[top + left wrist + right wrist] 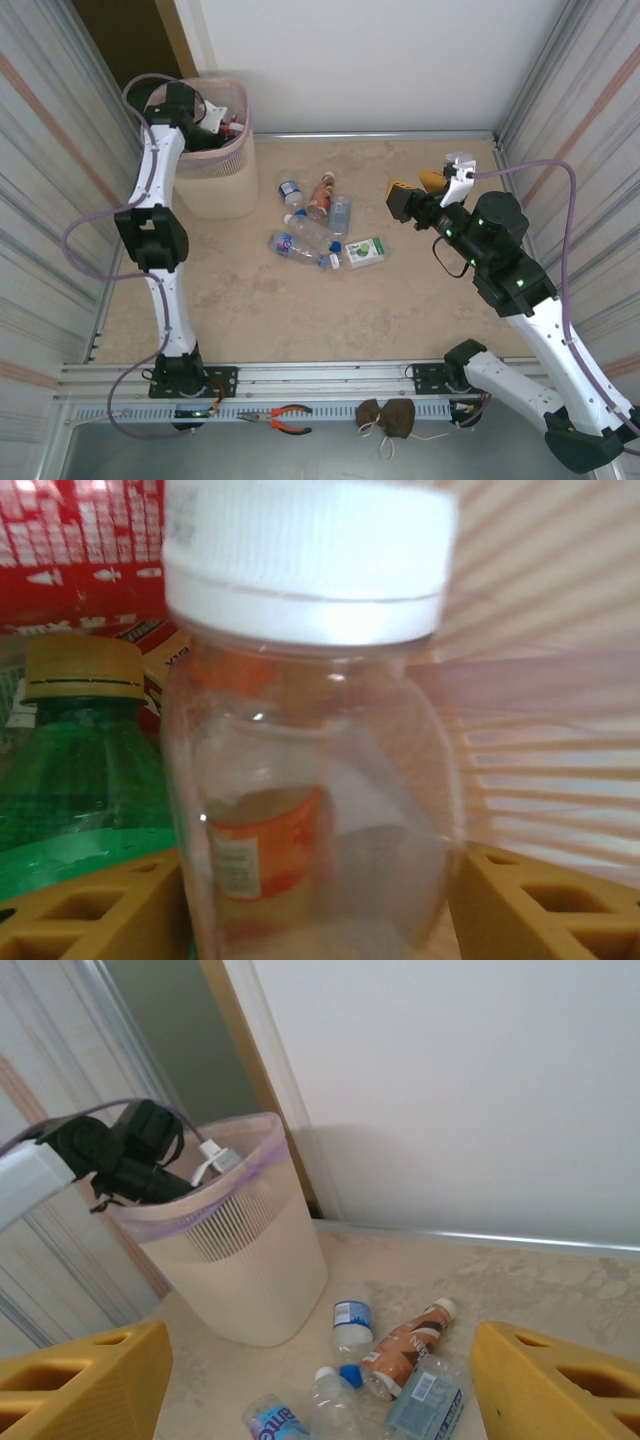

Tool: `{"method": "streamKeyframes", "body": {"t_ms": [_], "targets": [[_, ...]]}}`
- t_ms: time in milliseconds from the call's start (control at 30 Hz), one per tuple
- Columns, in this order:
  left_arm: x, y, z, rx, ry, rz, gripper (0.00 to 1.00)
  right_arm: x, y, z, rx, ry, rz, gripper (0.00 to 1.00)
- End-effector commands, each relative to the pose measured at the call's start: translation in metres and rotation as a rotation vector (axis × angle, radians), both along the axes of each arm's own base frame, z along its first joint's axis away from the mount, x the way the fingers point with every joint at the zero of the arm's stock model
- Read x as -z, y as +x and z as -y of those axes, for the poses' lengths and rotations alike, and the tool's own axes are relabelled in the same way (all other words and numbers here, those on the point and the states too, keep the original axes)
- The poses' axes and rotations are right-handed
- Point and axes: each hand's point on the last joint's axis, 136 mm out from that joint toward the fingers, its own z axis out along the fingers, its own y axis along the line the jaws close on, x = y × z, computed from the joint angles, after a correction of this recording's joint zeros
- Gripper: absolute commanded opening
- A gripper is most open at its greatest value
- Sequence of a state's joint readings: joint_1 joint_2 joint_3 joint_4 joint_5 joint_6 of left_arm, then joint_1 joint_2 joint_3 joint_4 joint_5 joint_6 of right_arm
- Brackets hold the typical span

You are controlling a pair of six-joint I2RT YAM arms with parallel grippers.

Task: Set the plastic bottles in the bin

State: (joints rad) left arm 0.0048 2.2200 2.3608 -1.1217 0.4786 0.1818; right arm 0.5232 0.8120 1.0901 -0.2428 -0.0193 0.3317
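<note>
Corrugated grey panels are flanking a beige table (300,310), with a white wall standing at the far side. At the far left corner the bin (215,190) is standing upright, its pink liner folding over the rim, and the left gripper (320,890) is hanging down inside it. Its yellow fingers (90,910) are sitting on either side of a clear white-capped bottle (310,780); whether they are pressing on it I cannot tell. A green bottle (70,790) is lying just beside it. Several plastic bottles (315,220) are lying clustered mid-table, right of the bin. The right gripper (417,187) is hovering right of that cluster, jaws standing wide apart and holding nothing.
</note>
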Motion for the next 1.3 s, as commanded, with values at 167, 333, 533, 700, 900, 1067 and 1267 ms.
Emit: {"method": "streamKeyframes", "body": {"t_ms": [167,333,533,700,900,1067,1267], "targets": [[-0.109,-0.016,-0.002,-0.028,-0.074,0.243,0.72,-0.02,-0.002,0.005,0.015,0.035,0.037,0.77],[-0.138,-0.026,0.003,-0.021,-0.115,0.304,0.71,-0.014,0.0,0.004,0.017,0.038,0.007,0.77],[-0.168,-0.041,0.01,-0.01,-0.167,0.362,0.68,0.004,0.009,0.005,0.056,0.053,-0.084,0.77],[-0.192,-0.057,0.016,0.006,-0.217,0.419,0.67,0.032,0.02,0.009,0.126,0.08,-0.218,0.77],[-0.212,-0.082,0.026,0.036,-0.29,0.47,0.67,0.074,0.033,0.013,0.229,0.141,-0.412,0.77],[-0.215,-0.1,0.038,0.063,-0.325,0.48,0.67,0.103,0.041,0.009,0.276,0.196,-0.554,0.78],[-0.202,-0.118,0.051,0.092,-0.338,0.464,0.67,0.124,0.049,-0.013,0.134,0.053,-0.562,0.79]]}}
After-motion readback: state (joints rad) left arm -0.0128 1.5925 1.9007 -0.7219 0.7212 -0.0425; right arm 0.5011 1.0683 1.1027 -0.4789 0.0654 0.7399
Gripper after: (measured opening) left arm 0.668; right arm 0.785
